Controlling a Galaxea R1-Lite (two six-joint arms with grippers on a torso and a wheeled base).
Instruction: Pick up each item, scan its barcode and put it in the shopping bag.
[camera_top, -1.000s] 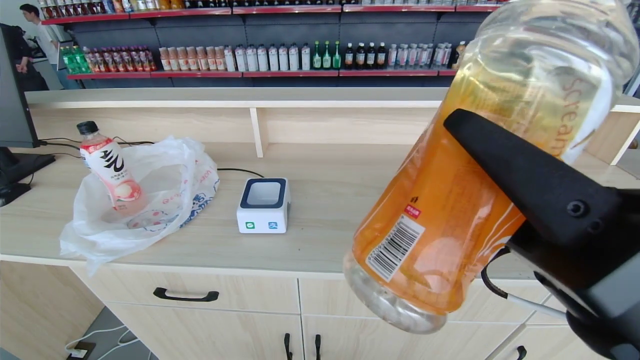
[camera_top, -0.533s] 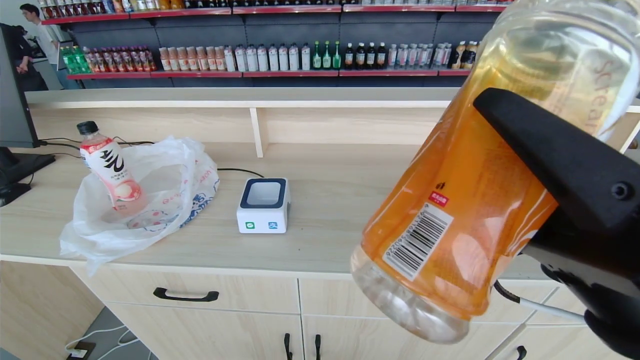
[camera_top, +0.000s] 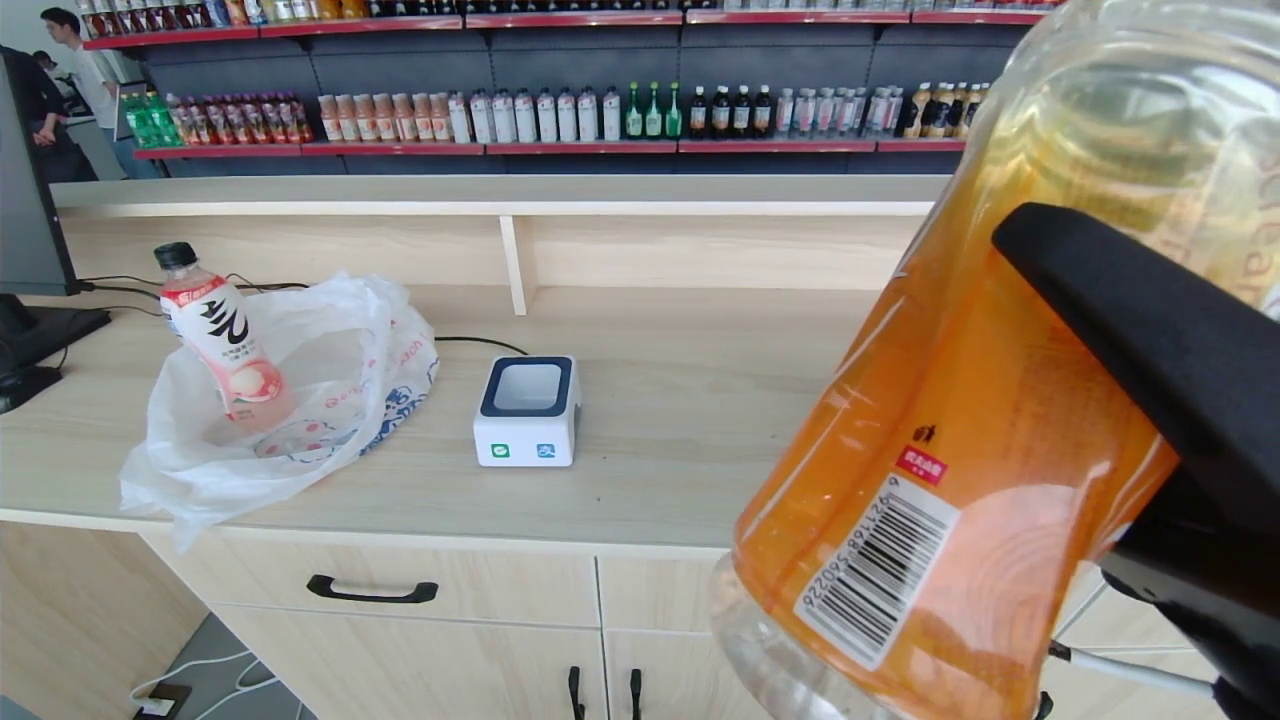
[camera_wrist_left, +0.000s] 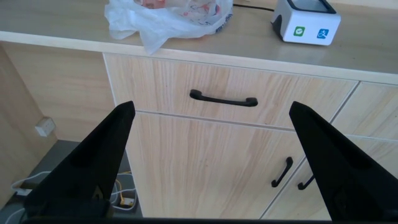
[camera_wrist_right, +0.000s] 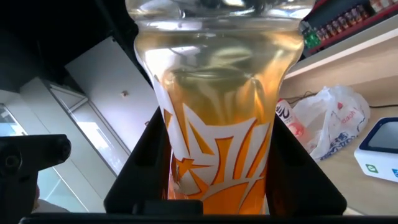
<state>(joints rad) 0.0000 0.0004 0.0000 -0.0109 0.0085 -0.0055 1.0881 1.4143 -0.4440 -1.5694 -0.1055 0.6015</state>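
My right gripper (camera_top: 1150, 400) is shut on a large orange drink bottle (camera_top: 980, 420), held tilted high and close to the head camera, barcode facing it. In the right wrist view the same orange bottle (camera_wrist_right: 217, 124) stands between the black fingers (camera_wrist_right: 140, 174). The white barcode scanner (camera_top: 527, 410) sits mid-counter, well to the bottle's left and below it. A white plastic shopping bag (camera_top: 330, 400) lies left of the scanner with a pink peach drink bottle (camera_top: 215, 335) leaning in it. My left gripper (camera_wrist_left: 211, 162) hangs open below the counter, in front of the drawer.
The wooden counter (camera_top: 650, 440) has a raised back shelf with a divider (camera_top: 512, 262). A dark monitor base (camera_top: 30, 340) stands at the far left. Drawers with black handles (camera_wrist_left: 222, 99) lie beneath. Stocked shelves (camera_top: 560, 112) line the back wall.
The orange bottle in my right gripper has shifted right and lower in the head view and looms larger, nearer the camera. Bag, scanner and pink bottle have not moved.
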